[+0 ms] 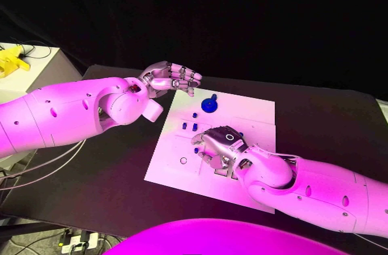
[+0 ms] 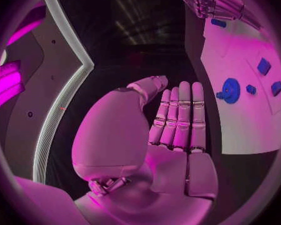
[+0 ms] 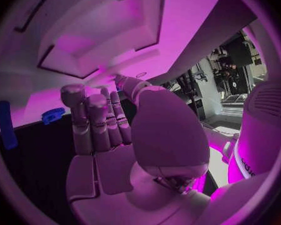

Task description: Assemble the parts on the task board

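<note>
No readable text

No word, number, brand or sign can be made out on the flat white task board, its small blue parts or either silver hand.

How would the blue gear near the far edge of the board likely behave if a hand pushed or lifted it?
The blue gear looks like small moulded plastic, so probably stiff and light. It lies flat on the task board, so a push would likely slide it rather than roll it. Its toothed rim may give fingertips some purchase, though its thinness could make lifting fiddly.
</note>
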`<action>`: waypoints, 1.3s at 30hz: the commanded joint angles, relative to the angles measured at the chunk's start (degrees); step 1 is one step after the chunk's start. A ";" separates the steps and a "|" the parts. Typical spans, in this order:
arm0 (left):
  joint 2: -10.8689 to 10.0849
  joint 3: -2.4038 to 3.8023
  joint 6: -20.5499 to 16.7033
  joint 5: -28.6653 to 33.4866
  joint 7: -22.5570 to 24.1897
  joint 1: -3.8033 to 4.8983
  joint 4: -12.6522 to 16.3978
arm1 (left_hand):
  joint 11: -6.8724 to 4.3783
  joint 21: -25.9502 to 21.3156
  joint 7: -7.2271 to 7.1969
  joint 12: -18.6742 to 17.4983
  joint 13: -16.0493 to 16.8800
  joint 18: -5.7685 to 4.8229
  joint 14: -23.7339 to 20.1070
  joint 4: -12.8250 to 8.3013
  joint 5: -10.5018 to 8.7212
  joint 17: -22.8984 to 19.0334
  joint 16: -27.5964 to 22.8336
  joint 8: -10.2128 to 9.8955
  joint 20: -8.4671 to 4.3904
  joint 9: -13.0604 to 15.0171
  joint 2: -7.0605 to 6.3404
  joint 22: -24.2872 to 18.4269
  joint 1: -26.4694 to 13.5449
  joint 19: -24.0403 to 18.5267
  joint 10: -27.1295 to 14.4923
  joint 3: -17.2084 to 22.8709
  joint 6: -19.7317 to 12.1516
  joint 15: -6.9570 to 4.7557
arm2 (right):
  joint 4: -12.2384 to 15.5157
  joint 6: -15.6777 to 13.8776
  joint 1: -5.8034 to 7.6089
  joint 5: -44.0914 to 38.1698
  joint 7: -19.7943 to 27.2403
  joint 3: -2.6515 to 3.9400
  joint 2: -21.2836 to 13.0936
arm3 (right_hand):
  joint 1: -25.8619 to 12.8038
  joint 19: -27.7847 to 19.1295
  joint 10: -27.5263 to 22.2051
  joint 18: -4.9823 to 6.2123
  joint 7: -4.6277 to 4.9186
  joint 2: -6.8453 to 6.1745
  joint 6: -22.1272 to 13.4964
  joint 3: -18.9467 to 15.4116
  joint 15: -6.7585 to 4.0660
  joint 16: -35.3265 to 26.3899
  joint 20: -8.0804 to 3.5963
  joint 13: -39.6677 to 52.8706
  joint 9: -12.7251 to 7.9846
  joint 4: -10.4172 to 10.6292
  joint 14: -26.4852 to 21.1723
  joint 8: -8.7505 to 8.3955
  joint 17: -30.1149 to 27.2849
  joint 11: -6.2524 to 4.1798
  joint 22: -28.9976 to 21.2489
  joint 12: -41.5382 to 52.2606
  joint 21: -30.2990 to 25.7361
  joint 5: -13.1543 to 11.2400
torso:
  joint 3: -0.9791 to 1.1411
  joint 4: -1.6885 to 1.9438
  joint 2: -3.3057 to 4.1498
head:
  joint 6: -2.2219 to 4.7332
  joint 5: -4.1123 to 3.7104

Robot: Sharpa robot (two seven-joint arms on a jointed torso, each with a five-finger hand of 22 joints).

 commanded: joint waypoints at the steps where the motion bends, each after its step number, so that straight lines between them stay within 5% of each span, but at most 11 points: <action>1: 0.08 0.05 1.04 0.42 0.16 0.06 0.06 | 0.21 -0.35 0.38 -0.27 -0.02 0.58 -0.20 0.05 -0.02 -0.06 -0.19 -0.07 0.45 -0.03 0.53 -0.09 0.12 0.01 -0.17 -0.37 0.01 0.04 | 1.04 -2.67 -0.08 0.89 -0.51 0.07 -1.31 | 0.65 -0.04 -0.48 0.65 0.01 -0.06 0.10 0.02 -0.14 0.56 -0.08 0.18 0.09 0.26 -0.32 -0.20 -0.11 -0.06 0.32 1.06 0.38 0.86 | 0.03 0.03 -0.02 | 0.17 -0.14; 5: 0.03 0.04 1.07 0.42 0.17 0.05 -0.01 | 0.21 -0.35 0.38 -0.27 -0.02 0.58 -0.20 0.05 -0.02 -0.06 -0.19 -0.07 0.45 -0.03 0.53 -0.09 0.12 0.01 -0.17 -0.37 0.01 0.04 | 3.08 -3.69 0.60 4.58 0.77 0.66 -4.10 | 0.23 0.62 -0.32 0.47 -0.27 -0.51 -0.28 -0.19 -0.27 1.52 -0.17 0.43 -0.01 0.85 0.31 -0.47 0.25 -0.24 0.85 2.71 1.47 0.96 | 0.01 -0.05 -0.17 | 0.42 -0.50; 8: -0.09 0.04 1.06 0.48 0.21 0.05 -0.10 | 0.21 -0.35 0.38 -0.27 -0.02 0.58 -0.20 0.05 -0.02 -0.06 -0.19 -0.07 0.45 -0.03 0.53 -0.09 0.12 0.01 -0.17 -0.37 0.01 0.04 | 5.08 -3.05 2.29 10.39 2.87 1.03 -7.18 | -0.23 3.52 0.97 -0.42 0.31 -0.85 0.37 -0.08 -0.72 4.58 -0.56 0.89 0.09 1.84 3.03 -0.23 2.86 -0.73 3.01 5.86 6.76 0.42 | 0.03 -0.26 -0.21 | 0.63 -0.45; 14: -0.23 0.03 1.01 0.66 0.28 0.05 -0.45 | 0.22 -0.43 0.37 -0.31 0.00 0.59 -0.26 0.00 -0.02 -0.07 -0.20 -0.05 0.47 -0.01 0.55 -0.13 0.18 0.00 -0.21 -0.39 0.06 0.05 | 9.05 1.30 6.73 19.92 6.09 1.37 -14.11 | -1.01 6.64 3.00 -1.48 0.25 -1.40 0.11 0.26 -1.04 7.88 -0.97 0.89 -0.02 2.82 6.09 -0.52 6.47 -1.13 5.53 8.13 12.95 1.14 | 0.18 -0.76 -0.30 | 1.42 -0.89; 20: -0.15 0.02 1.12 0.76 0.35 0.05 -0.71 | 0.22 -0.45 0.37 -0.32 0.00 0.59 -0.27 -0.02 -0.02 -0.08 -0.20 -0.04 0.47 -0.01 0.56 -0.14 0.20 0.01 -0.21 -0.40 0.08 0.06 | 9.57 5.59 9.63 20.10 6.91 1.44 -18.79 | -1.34 7.82 4.20 -1.87 -0.16 -1.89 0.96 0.06 -1.42 8.85 -1.50 0.56 0.18 3.35 7.41 -0.08 7.46 -1.57 6.40 8.73 15.06 1.15 | 0.26 -1.09 -0.53 | 2.05 -1.21; 28: 0.07 0.01 1.13 0.80 0.47 0.02 -0.91 | 0.22 -0.48 0.37 -0.33 0.01 0.59 -0.29 -0.02 -0.02 -0.08 -0.20 -0.03 0.49 0.00 0.59 -0.16 0.21 0.01 -0.21 -0.42 0.11 0.06 | 7.31 8.37 10.51 13.92 5.06 1.23 -19.42 | -1.59 7.09 1.18 -1.47 -0.34 -2.09 -0.24 -3.13 -1.46 7.78 -1.38 -0.58 -0.03 4.57 6.92 -0.71 5.70 -1.50 5.39 7.71 12.29 -0.31 | 0.38 -0.98 -0.59 | 2.33 -1.50; 33: 0.12 0.00 1.04 0.81 0.57 0.01 -0.98 | 0.22 -0.50 0.37 -0.33 0.02 0.60 -0.29 -0.02 -0.01 -0.08 -0.19 -0.03 0.49 0.00 0.64 -0.17 0.24 0.03 -0.20 -0.41 0.11 0.06 | 5.89 9.91 10.40 12.36 2.54 0.93 -17.89 | 0.15 6.44 -0.35 -1.10 -0.78 -0.52 -1.04 -7.71 -1.33 6.87 -1.22 -1.25 -0.12 6.54 6.25 -1.06 4.00 -1.36 4.36 8.26 9.61 -2.33 | 0.20 -0.88 -0.50 | 2.35 -1.69; 39: 0.13 0.00 0.57 0.83 0.77 0.01 -0.96 | 0.22 -0.52 0.46 -0.32 0.05 0.63 -0.29 -0.07 0.00 -0.08 -0.16 -0.16 0.49 -0.04 0.75 -0.19 0.34 0.10 -0.11 -0.43 -0.08 0.05 | 4.97 11.18 9.93 11.69 1.04 0.78 -16.35 | 2.02 7.18 1.06 -1.27 -0.59 0.27 0.29 -7.51 -1.52 7.48 -1.46 -1.41 0.03 7.21 6.84 -0.49 4.51 -1.61 4.76 9.49 10.59 -1.47 | 0.13 -0.88 -0.47 | 2.08 -1.70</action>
